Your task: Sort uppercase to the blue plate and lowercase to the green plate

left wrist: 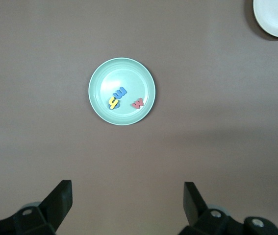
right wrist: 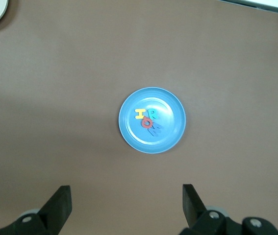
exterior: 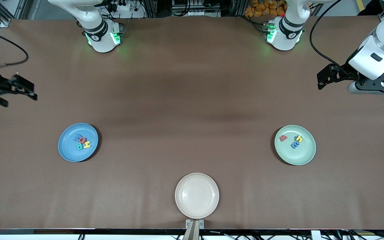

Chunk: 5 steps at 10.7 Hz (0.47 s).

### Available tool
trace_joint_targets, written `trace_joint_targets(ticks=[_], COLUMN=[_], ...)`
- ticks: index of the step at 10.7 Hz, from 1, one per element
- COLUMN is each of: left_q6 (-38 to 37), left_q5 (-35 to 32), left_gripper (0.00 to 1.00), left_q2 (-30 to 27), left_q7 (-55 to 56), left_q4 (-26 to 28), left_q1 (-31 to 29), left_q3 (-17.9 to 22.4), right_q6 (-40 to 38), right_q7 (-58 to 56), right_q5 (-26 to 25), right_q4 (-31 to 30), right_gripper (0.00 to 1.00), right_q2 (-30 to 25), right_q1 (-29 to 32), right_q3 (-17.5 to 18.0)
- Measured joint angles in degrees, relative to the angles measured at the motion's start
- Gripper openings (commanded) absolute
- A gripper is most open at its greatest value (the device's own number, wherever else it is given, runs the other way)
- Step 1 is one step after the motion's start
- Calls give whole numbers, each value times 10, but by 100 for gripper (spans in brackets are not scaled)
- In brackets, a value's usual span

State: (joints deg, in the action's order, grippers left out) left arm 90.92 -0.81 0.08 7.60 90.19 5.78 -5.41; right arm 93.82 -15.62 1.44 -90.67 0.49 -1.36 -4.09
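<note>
The blue plate lies toward the right arm's end of the table. It holds the uppercase letters: blue M, red Q, teal R and yellow H. The green plate lies toward the left arm's end. In it are the lowercase letters: red w, yellow h, blue m and a round blue letter. My left gripper hangs open and empty high over the table's end. Over the other end, my right gripper is open and empty too.
A cream-white plate with nothing in it sits at the table's edge nearest the front camera, midway between the two coloured plates. Brown table surface stretches between the plates and the arm bases.
</note>
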Motion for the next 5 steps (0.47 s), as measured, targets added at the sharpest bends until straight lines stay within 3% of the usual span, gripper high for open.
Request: trace_joint_targets(ticks=[5], left_q6=[0], left_q5=[0], left_gripper=[100], left_q2=[0], left_q7=[0], left_q4=[-2], left_q1=[0], left_q3=[0], right_q6=[-143], right_q7=[25], right_q5=[-18], right_q4=[93], right_gripper=[100], right_q2=[-1], right_q1=[3], right_q3=[0])
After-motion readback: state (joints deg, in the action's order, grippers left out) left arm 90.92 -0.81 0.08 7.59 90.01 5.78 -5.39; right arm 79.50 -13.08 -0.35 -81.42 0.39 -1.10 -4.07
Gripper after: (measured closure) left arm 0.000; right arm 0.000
